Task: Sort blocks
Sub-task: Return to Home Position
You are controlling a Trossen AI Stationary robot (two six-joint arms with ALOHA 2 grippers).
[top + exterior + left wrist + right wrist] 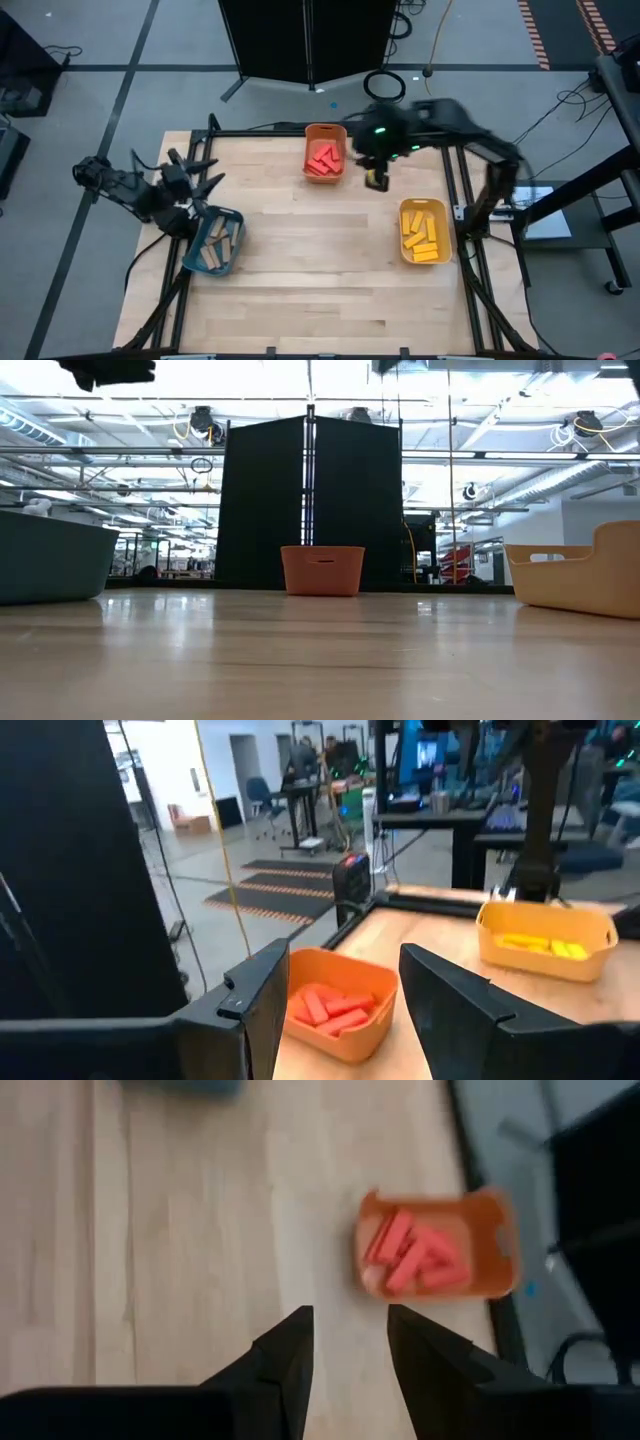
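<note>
Red blocks (323, 160) lie in the orange bin (325, 135) at the table's far edge. Yellow blocks (423, 235) fill the yellow bin (424, 258) at the right, and tan blocks (215, 245) lie in the teal bin (232, 222) at the left. My right gripper (377, 180) hangs high over the table just right of the orange bin, pointing steeply down, open (348, 1315) with nothing between its fingers. My left gripper (200, 172) stands above the teal bin's far end, pointing level across the table, open (340, 960) and holding nothing.
A black metal frame (455, 180) runs along the table's edges. A dark partition (310, 500) stands beyond the far edge. Bare wood (320, 270) stretches between the three bins and toward the near edge.
</note>
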